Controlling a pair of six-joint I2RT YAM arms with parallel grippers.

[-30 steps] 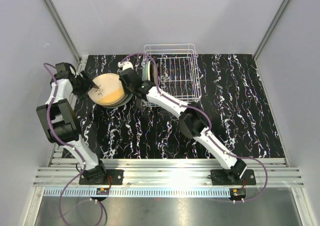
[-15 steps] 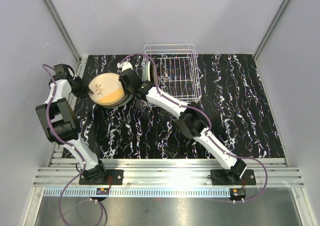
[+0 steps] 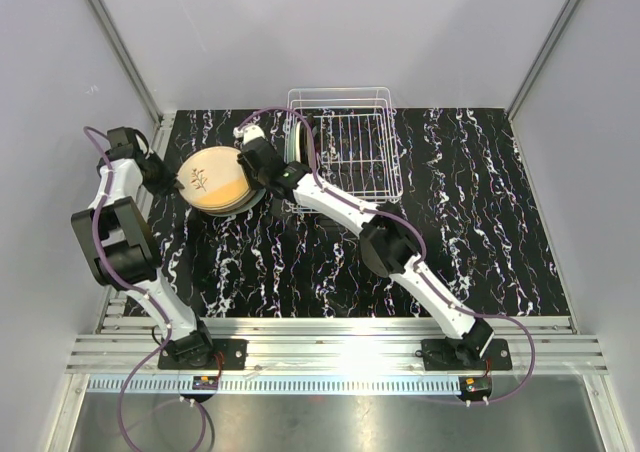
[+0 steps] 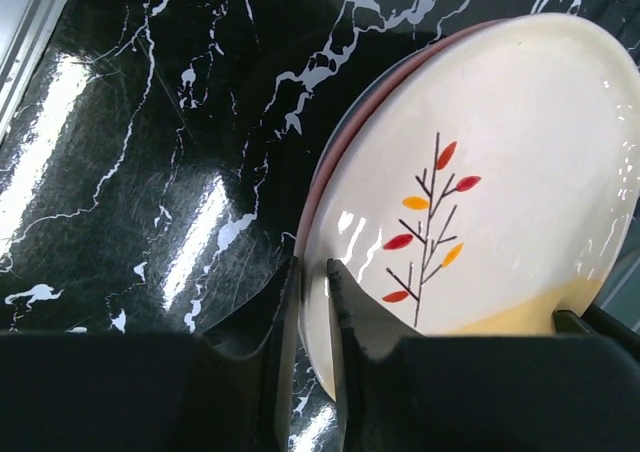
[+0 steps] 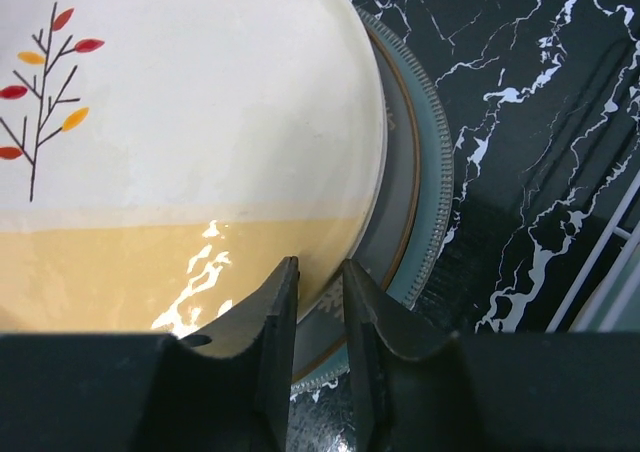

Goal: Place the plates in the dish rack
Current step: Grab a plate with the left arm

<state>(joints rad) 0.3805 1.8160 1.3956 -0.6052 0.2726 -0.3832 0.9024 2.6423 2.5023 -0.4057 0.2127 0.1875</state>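
Plates (image 3: 232, 194) are waiting in a stack on the dark marbled surface (image 3: 450, 222), just left of the dish rack (image 3: 340, 90), and the cream top plate (image 4: 520, 152) with its leaf sprig is being taken at both sides. The left end effector (image 4: 310, 297) is closing on that plate's left rim, one finger over the face and one outside the edge. Within the last second it has drawn back slightly to this edge, uncovering more of the sprig. The right end effector (image 5: 315, 297) is part open around the opposite rim, as far as I can judge, with just the rim between its fingers. Beneath the top plate, a pink plate (image 4: 340, 137) and a green-edged plate (image 5: 425, 172) are lying flat. Several plates are already standing at the rack's left end. Neither grip is set yet, and the lift toward the rack has not started.
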